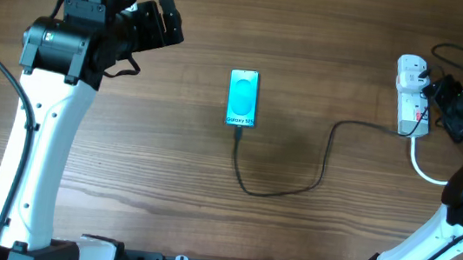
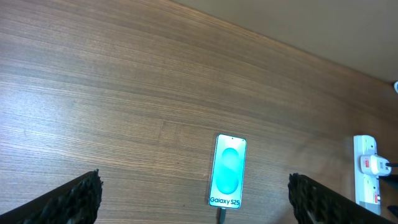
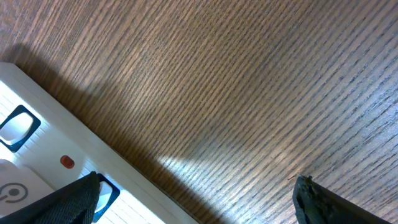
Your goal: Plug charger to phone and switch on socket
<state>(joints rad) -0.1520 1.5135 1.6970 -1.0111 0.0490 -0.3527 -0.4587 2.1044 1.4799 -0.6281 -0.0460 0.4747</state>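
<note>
Lying flat in the middle of the brown wood-grain table (image 1: 168,149), the small rectangular phone (image 1: 242,96) shows a bright cyan-green screen, with its white band of dark text at the near end. The thin black charger cable (image 1: 327,151) meets that near end. From there it runs nearer, loops to the right, climbs far again and reaches the near part of the white elongated power strip (image 1: 408,105) with red markings. The power strip lies well to the right of the phone. A thicker white lead (image 1: 420,166) leaves its near end and curves right beneath the right arm.

The left claw (image 1: 164,19) hangs far and left of the phone, well apart from it. In its wrist view the dark fingers (image 2: 74,199) stand wide apart, released, with the phone seen on the table between them.

The right claw (image 1: 441,100) sits just beside the power strip's right edge. Its fingers (image 3: 339,202) are also spread, grasping nothing. The strip's white face, with a small red dot (image 3: 66,162), fills the near-left corner of that view. Whether a finger touches the strip, or whether the switch is on, cannot be told.
</note>
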